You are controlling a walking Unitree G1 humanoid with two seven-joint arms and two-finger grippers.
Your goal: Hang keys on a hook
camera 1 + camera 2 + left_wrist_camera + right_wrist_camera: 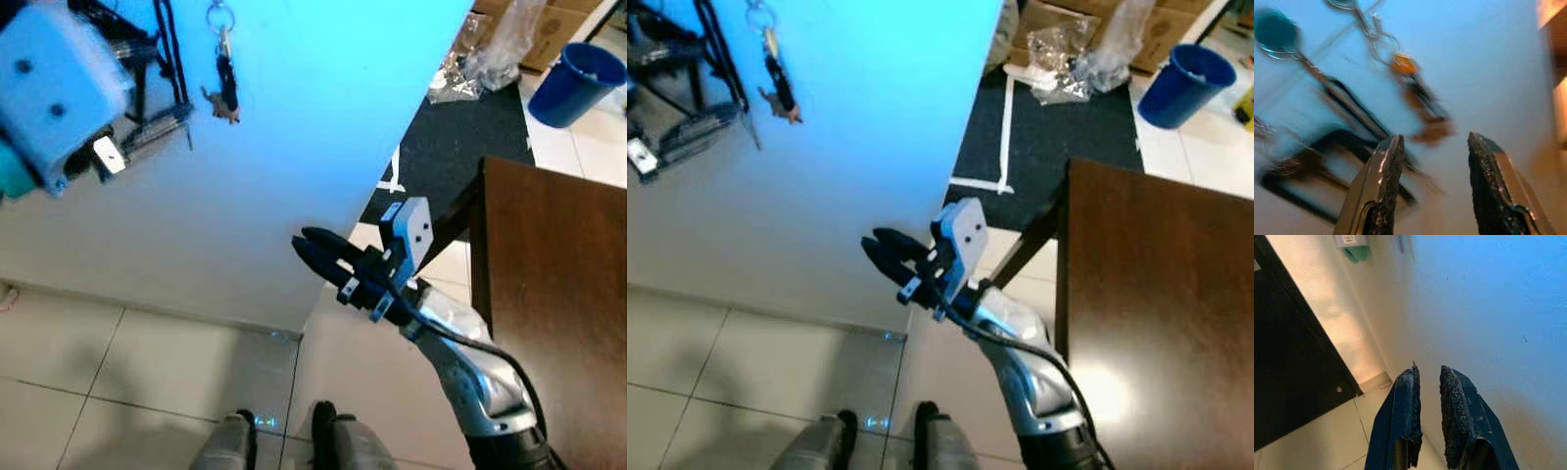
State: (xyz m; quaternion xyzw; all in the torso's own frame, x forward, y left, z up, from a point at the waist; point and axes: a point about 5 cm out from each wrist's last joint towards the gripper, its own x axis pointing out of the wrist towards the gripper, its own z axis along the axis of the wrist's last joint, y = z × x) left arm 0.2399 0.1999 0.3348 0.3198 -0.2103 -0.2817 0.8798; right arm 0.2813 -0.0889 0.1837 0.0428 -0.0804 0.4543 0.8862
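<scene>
A bunch of keys (223, 73) with a silver ring and a small brown tag hangs flat against the white wall (294, 147), high up. My left gripper (162, 86) is raised just to the left of the keys. In the left wrist view its fingers (1382, 166) stand open with nothing between them, and the keys (1418, 95) hang blurred a little beyond the tips. Black straps (168, 44) hang on the wall beside the keys. My right gripper (312, 253) is held low near the wall's corner, slightly open and holding nothing.
A dark brown table (558, 294) stands close on the right. Beyond it lie a black mat (470, 137), a blue bucket (578, 83), plastic bags and cardboard boxes. The wall's corner (392, 166) is to the left of them. My feet stand on pale tiles (147, 382).
</scene>
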